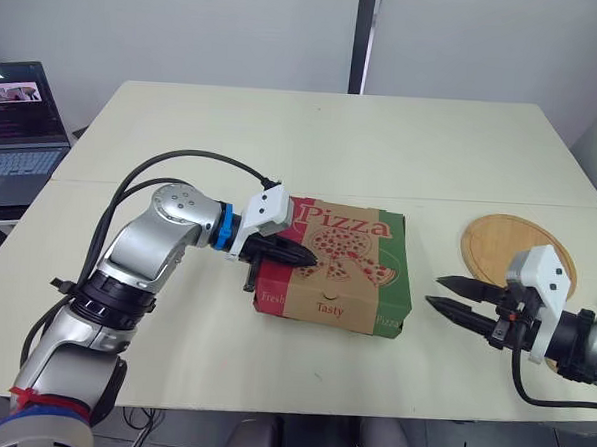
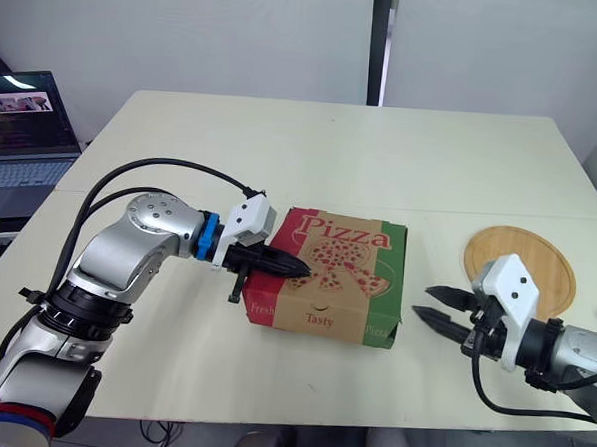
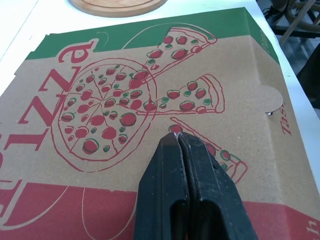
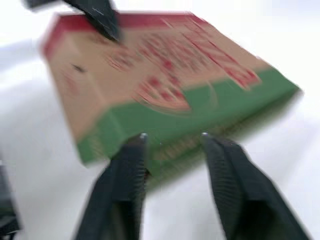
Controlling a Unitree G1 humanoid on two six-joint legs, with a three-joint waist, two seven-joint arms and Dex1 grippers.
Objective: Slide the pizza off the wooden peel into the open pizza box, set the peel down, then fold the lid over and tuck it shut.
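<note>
The pizza box (image 1: 341,266) lies in the middle of the table with its printed lid down flat. My left gripper (image 1: 309,255) is shut with nothing in it, its tip resting on the lid's left part; the wrist view shows the joined fingers (image 3: 182,190) over the pizza drawing. The round wooden peel (image 1: 519,250) lies flat on the table to the right of the box. My right gripper (image 1: 440,293) is open, hovering low just right of the box's green side (image 4: 200,120), pointing at it without touching. The pizza is hidden.
A laptop (image 1: 19,119) stands on a side table at the far left. The cream table (image 1: 333,135) stretches wide behind the box. The left arm's black cable (image 1: 182,162) loops above the table's left part.
</note>
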